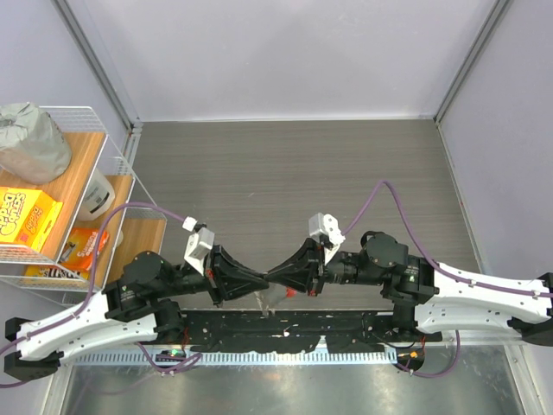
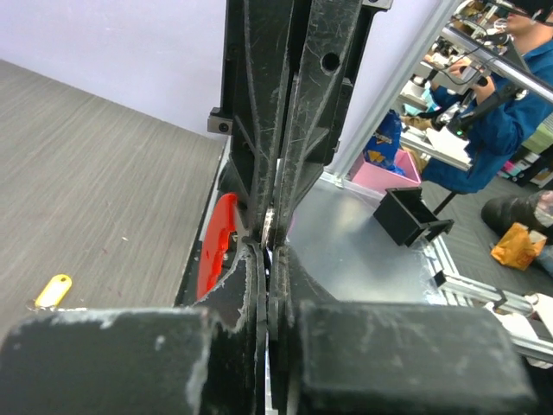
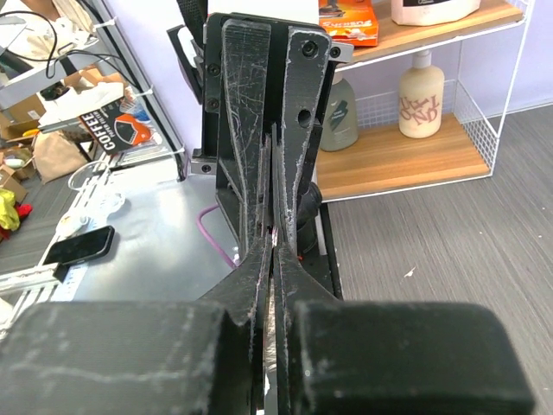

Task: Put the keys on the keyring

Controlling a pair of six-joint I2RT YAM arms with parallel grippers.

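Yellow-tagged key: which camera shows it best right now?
The left wrist view. The yellow-tagged key lies in plain sight on the grey table, low at the left edge of that picture. In the top external view I cannot make it out around the arms, and the right wrist view shows nothing of it.

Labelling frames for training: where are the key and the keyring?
key [image 2: 54,290]: left wrist view, on its yellow head.
keyring [image 2: 214,246]: left wrist view, on its red plastic piece.
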